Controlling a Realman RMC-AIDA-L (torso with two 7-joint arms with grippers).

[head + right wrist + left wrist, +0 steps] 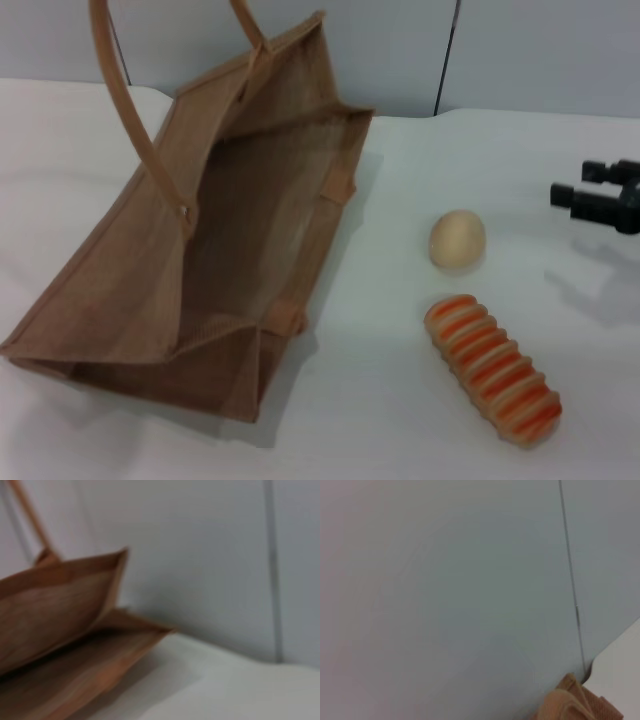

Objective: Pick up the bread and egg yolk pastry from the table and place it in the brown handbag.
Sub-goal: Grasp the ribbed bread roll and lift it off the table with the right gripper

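The bread (493,370), a cream loaf with orange stripes, lies on the white table at the front right. The egg yolk pastry (457,239), a small pale tan dome, sits just behind it. The brown handbag (215,250) stands open on the left, mouth toward me, with its tan handles up; it also shows in the right wrist view (60,625), and a corner of it shows in the left wrist view (575,705). My right gripper (578,182) hovers at the right edge, to the right of the pastry and apart from it, open and empty. My left gripper is out of view.
The white table (400,420) runs back to a grey wall (400,50). Bare table lies between the handbag and the two foods, and in front of the bread.
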